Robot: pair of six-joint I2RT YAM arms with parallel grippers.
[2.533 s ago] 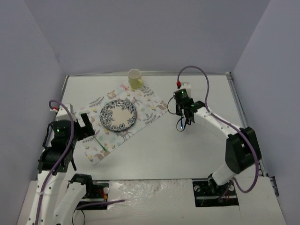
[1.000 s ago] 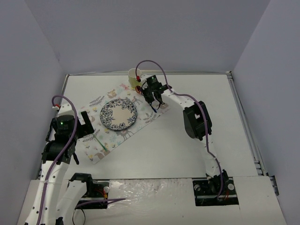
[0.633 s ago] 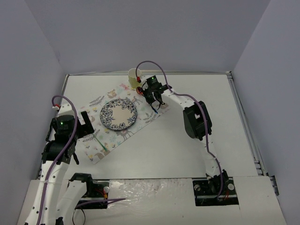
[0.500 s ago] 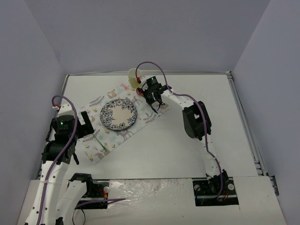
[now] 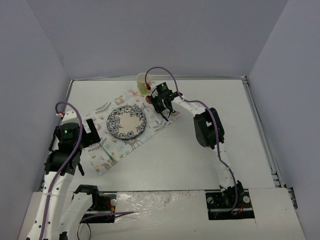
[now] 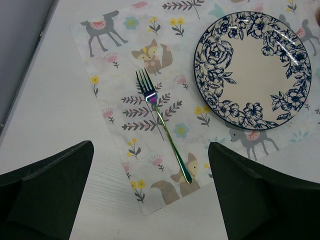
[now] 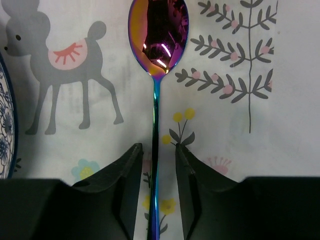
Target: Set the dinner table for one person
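Overhead view: a white bench (image 5: 170, 160) fills the enclosure floor, w/ a floral placemat (image 5: 117, 148) lying diagonally on its left-centre part. Change vs. 2.5 s ago: the right arm was then out over bare bench right of the mat w/ a spoon dangling, and has since swung across. The right gripper (image 5: 164, 106) now sits low over the mat's far-right end, just right of the plate (image 5: 126, 122) and near the cup (image 5: 144, 83), barely moving in the last sec. Wrist view: the iridescent spoon (image 7: 158, 35) has its handle running btwn the fingers. The jaws are parted narrowly, mat pattern showing either side of the handle, so no squeeze is visible. Can't tell if it lies flat yet. The left gripper (image 6: 150, 147) hangs wide apart, holding nothing, above the fork (image 6: 162, 125) left of the plate. Likely meaning: spoon placement nearly done, setting close to complete.
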